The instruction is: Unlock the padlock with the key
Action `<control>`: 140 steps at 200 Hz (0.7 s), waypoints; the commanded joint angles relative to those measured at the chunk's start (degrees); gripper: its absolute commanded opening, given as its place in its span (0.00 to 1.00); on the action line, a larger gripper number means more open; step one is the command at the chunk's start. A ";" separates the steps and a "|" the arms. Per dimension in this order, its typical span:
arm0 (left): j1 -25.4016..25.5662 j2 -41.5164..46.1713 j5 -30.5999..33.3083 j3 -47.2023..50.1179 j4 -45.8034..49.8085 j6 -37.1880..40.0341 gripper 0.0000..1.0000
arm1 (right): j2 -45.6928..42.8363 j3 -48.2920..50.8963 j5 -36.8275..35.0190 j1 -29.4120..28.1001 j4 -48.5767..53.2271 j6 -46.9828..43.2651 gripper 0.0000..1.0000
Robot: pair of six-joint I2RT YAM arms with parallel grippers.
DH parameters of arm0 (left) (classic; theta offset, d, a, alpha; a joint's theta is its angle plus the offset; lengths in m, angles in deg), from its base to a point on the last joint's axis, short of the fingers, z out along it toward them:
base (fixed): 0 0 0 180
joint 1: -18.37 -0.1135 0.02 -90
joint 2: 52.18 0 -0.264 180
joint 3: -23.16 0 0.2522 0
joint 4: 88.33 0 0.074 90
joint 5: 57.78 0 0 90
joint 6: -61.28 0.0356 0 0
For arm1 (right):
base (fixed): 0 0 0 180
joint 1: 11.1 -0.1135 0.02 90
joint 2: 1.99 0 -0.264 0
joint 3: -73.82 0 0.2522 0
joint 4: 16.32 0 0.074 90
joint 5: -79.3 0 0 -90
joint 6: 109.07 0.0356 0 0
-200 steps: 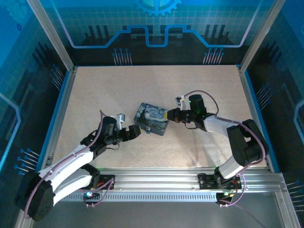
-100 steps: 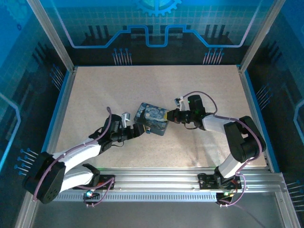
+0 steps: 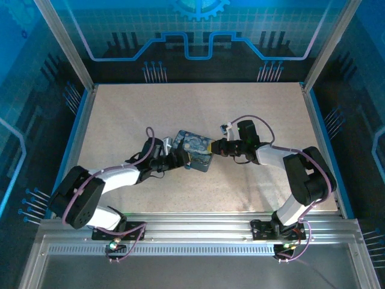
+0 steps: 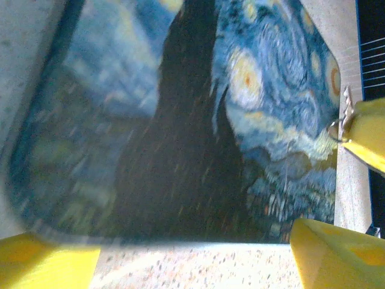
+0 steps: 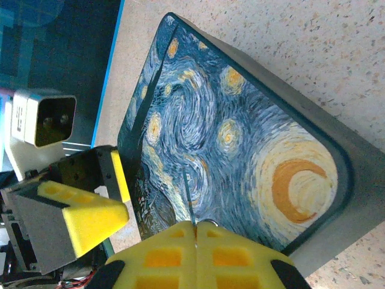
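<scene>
Both tools at the painted tin, key pinched in the right one.

Speckled tabletop point(image 3: 120, 120). The rectangular tin point(image 3: 194, 149) with the swirling blue-and-yellow night sky lies flat on it, between the two tools. The left tool point(image 3: 179, 158) has its yellow fingers spread wide and grips nothing. The tin's near wall point(image 4: 180, 120) is just ahead of its fingertips and spans most of the gap between them. The right tool point(image 5: 194, 232) is at the tin's opposite edge with its fingers pressed tight together. They hold the key point(image 5: 192, 221), a thin metal sliver seen edge-on that juts forward from the tips over the lid point(image 5: 240, 150). From the left wrist, that key point(image 4: 338, 123) is a small glint with a ring at the far tool's yellow fingertip point(image 4: 367, 135), at the lid's edge.
</scene>
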 commanded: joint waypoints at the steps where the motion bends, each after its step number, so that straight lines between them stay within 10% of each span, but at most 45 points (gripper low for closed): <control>1: -0.40 -3.18 -1.97 -3.11 -2.72 1.99 0.82 | 0.97 0.55 -0.67 0.70 3.84 -1.32 0.00; 68: -0.40 -9.10 -3.68 -5.96 -5.18 1.43 0.79 | 0.36 0.20 -1.55 0.78 4.19 -1.20 0.00; 140: -0.43 3.48 0.54 1.70 -3.04 6.58 0.80 | -0.44 -0.57 -3.39 0.78 5.98 -1.68 0.00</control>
